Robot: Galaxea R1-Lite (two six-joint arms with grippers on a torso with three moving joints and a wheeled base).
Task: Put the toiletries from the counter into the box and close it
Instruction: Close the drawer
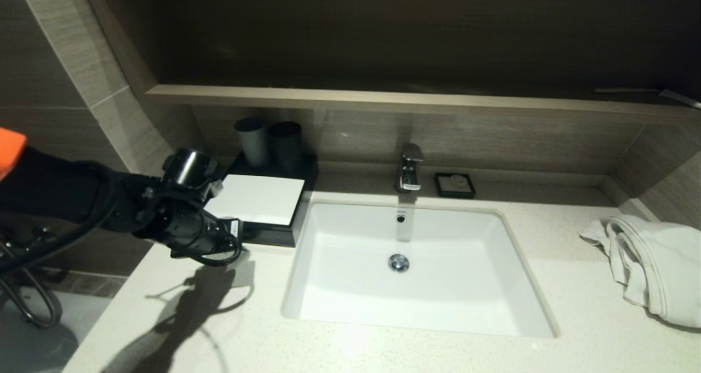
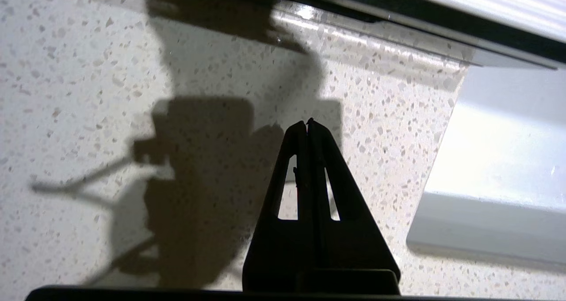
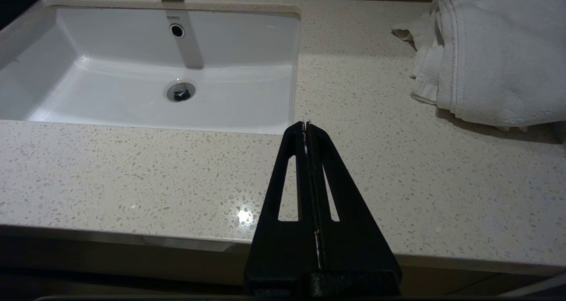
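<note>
The box (image 1: pixel 257 200) is a black case with a flat white lid lying shut on it, at the back left of the counter beside the sink. Its black edge (image 2: pixel 398 16) also shows in the left wrist view. No loose toiletries show on the counter. My left gripper (image 2: pixel 307 123) is shut and empty, held just above the speckled counter in front of the box; its arm (image 1: pixel 186 225) reaches in from the left. My right gripper (image 3: pixel 306 124) is shut and empty, held well above the counter's front edge, outside the head view.
The white sink (image 1: pixel 405 263) fills the middle, with the faucet (image 1: pixel 409 167) behind it. Two dark cups (image 1: pixel 268 142) stand behind the box. A small black soap dish (image 1: pixel 454 184) sits beside the faucet. A crumpled white towel (image 1: pixel 651 263) lies at the right.
</note>
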